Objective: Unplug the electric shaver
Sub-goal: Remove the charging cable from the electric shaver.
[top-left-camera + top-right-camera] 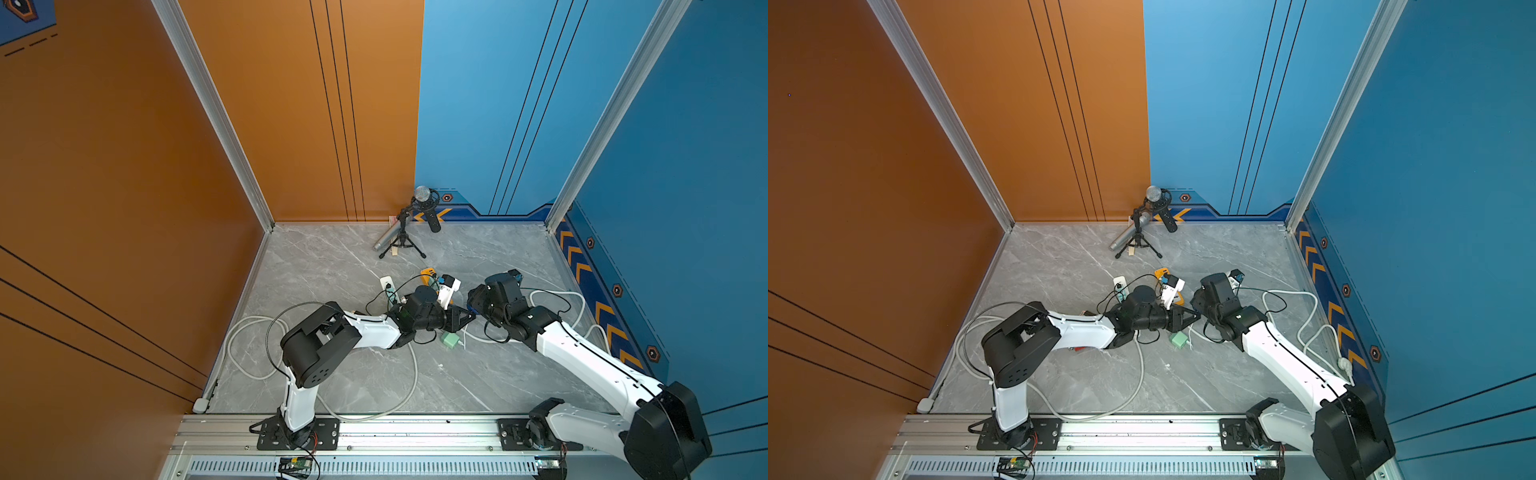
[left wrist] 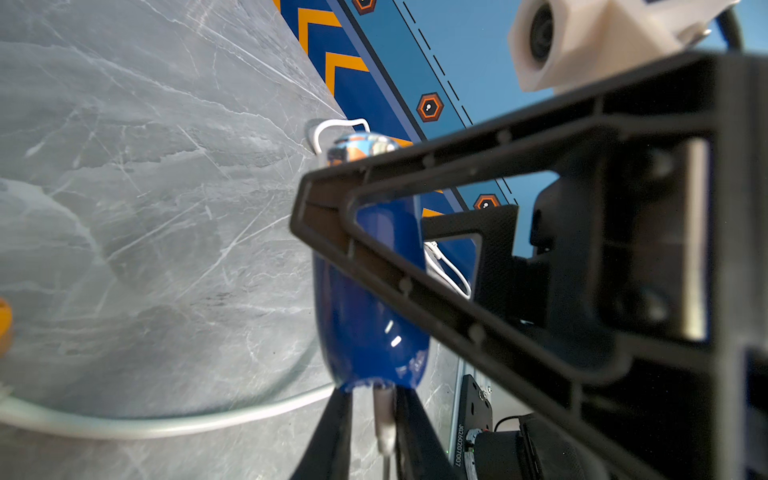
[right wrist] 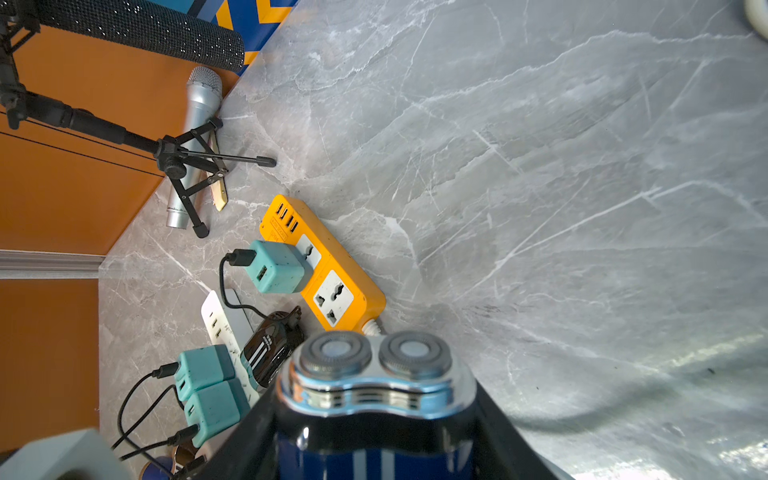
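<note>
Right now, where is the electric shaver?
The shaver is gripped in the right hand, close beside the orange power strip, a little right of the middle of the table.

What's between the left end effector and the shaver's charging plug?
Nothing visible. In the left wrist view the white plug at the base of the electric shaver sits between the fingers of the left end effector; whether they pinch it is unclear. The right end effector grips the shaver body.

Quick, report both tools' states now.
Left tool: flanking the white plug; grip cannot be told.
Right tool: closed on the electric shaver.
</note>
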You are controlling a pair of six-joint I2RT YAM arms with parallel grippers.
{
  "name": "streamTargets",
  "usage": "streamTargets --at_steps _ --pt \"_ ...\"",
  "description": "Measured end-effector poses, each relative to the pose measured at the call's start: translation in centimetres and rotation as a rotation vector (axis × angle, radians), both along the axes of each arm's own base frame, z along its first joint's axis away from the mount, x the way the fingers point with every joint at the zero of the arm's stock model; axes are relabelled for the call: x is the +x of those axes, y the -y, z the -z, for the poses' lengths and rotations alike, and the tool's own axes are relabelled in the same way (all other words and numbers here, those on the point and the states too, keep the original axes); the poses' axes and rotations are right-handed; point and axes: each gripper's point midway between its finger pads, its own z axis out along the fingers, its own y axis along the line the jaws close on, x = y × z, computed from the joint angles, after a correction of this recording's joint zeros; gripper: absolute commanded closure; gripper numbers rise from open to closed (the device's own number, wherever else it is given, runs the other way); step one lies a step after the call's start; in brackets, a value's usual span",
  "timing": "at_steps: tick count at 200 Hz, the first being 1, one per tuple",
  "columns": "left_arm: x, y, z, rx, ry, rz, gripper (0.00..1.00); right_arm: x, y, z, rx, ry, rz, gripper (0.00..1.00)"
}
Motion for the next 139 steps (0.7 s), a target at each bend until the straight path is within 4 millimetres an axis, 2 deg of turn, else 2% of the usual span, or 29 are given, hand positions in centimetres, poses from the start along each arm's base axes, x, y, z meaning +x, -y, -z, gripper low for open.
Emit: streamTargets --at_steps 48,139 --pt "-0.04 0.09 -0.16 -0.006 0.007 0.002 1.00 0.11 0.32 -0.08 -0.009 0.008 0.024 0.56" --pt "0.02 0.10 -0.30 -0.011 0.009 0.000 1.00 0.30 0.78 -0.10 0.002 0.007 0.053 0.57"
